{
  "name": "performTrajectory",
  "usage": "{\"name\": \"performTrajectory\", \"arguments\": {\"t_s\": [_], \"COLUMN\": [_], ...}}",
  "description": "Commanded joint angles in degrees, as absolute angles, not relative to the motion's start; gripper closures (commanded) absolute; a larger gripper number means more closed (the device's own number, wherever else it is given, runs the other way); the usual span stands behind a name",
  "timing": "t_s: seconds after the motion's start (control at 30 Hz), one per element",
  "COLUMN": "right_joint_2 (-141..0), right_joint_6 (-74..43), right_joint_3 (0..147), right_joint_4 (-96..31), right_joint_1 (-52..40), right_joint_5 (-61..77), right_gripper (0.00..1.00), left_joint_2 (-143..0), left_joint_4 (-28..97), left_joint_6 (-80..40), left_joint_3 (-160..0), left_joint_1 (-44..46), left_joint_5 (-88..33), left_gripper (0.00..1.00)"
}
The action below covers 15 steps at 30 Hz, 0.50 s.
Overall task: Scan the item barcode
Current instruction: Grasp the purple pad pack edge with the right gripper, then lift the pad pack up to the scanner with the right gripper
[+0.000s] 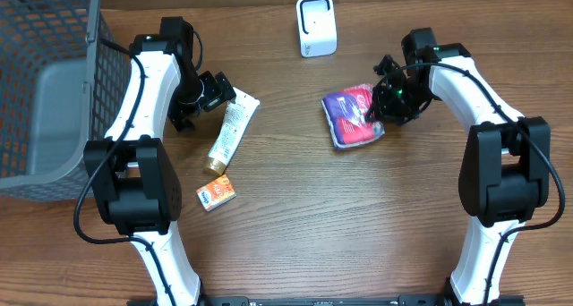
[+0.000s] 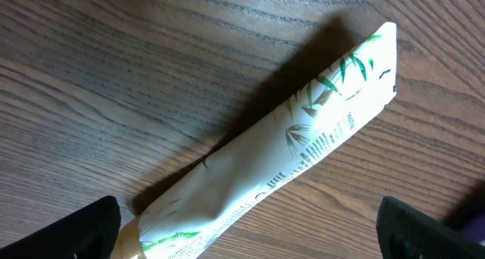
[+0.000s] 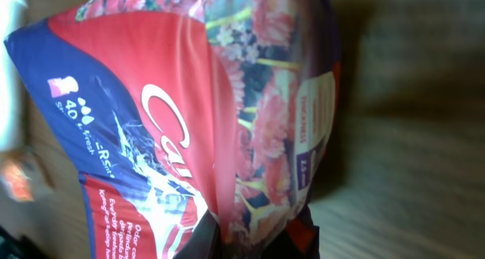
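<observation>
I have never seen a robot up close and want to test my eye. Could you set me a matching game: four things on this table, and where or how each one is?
Things
1. white barcode scanner
2. white tube with green leaves
3. small orange box
4. red and purple packet

Places
A. pinched in the shut right hand
B. lying at the open left hand, not gripped
C. standing upright at the far side, top centre of the overhead view
D. lying by the tube's cap, away from both hands

Pairs: 1-C, 2-B, 3-D, 4-A
</observation>
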<state>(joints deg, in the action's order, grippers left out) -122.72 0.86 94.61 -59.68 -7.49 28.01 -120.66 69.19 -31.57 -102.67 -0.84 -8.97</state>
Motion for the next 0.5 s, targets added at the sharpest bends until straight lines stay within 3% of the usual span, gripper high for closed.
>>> {"name": "performTrajectory", "arguments": {"t_s": [0.0,0.13,0.33,0.47], "right_joint_2": [-121.0,-121.0,-121.0,-121.0], "right_joint_6": [-9.9,-22.5,-42.1,-46.2], "right_joint_3": [97.2,97.2,97.2,97.2], "right_joint_4": [-55.5,-45.6,-18.1,-9.8], "right_joint_1": [-7.5,-7.5,-9.3,-11.7], "right_joint_5": [35.0,39.3,38.9,29.9], "right_gripper": [0.96,0.96,0.96,0.96], "left_joint_2": [-120.6,-120.6,-120.6,-120.6], "left_joint_4": [69.0,69.1,69.1,69.2], "left_joint_6": [-32.6,-32.6,-32.6,-32.6], "left_joint_3": [-103.3,-103.4,-103.4,-103.3], "left_joint_1": [-0.7,-0.7,-0.7,-0.7], "left_joint_5": [-8.4,-8.6,-8.6,-8.6], "left_gripper": [0.00,0.00,0.00,0.00]}}
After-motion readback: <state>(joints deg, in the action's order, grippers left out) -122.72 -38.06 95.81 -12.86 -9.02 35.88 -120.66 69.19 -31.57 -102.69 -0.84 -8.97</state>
